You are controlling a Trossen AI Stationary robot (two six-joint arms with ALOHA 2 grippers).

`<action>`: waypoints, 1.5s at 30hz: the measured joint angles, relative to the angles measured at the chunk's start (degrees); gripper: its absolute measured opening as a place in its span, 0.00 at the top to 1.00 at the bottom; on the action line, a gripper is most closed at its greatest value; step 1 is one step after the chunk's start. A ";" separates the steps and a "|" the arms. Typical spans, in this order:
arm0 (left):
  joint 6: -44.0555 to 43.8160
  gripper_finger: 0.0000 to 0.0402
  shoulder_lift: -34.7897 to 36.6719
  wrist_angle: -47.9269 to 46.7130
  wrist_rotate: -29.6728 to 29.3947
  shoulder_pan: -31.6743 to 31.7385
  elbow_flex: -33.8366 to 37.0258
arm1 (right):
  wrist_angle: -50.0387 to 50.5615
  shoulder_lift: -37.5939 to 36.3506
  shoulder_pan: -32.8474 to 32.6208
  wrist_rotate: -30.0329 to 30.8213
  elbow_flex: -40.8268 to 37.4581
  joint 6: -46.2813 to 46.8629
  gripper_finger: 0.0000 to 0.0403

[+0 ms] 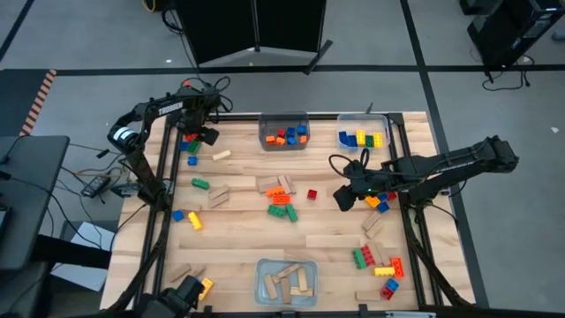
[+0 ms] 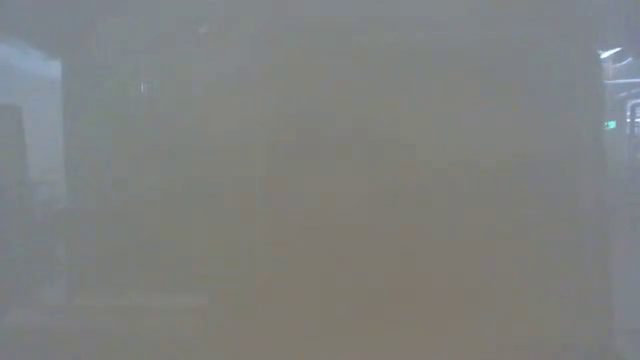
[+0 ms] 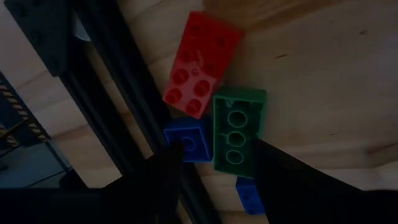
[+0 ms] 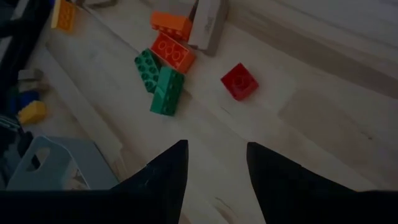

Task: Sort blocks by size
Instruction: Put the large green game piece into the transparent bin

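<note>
Left end effector [image 3: 214, 165] straddles a green brick [image 3: 237, 135], fingers apart, not clamped. Next: close and lift. Right end effector [image 4: 214, 165] open over bare desk [image 4: 323, 118], idle.

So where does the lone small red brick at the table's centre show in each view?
High view: small red brick, mid-table.
Low view: not visible.
Left wrist view: not in it.
Right wrist view, beyond the open right hand.
Shared landmark: the orange-and-green brick cluster beside it.
</note>
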State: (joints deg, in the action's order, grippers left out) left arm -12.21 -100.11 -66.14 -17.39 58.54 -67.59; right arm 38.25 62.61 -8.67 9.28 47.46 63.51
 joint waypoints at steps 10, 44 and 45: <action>-0.26 0.51 -0.48 1.48 -0.68 -0.04 0.00 | -1.53 0.00 0.00 0.11 0.00 0.02 0.56; -6.36 0.33 -0.37 7.57 3.13 0.35 4.15 | -2.72 0.02 -1.88 0.55 0.00 -0.63 0.56; -6.38 0.33 -0.46 7.75 3.13 0.35 4.15 | -2.70 0.01 -1.90 0.55 0.00 -0.63 0.56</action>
State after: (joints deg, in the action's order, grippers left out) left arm -18.59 -100.57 -58.39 -14.26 58.89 -63.44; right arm 35.55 62.62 -10.56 9.82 47.46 62.87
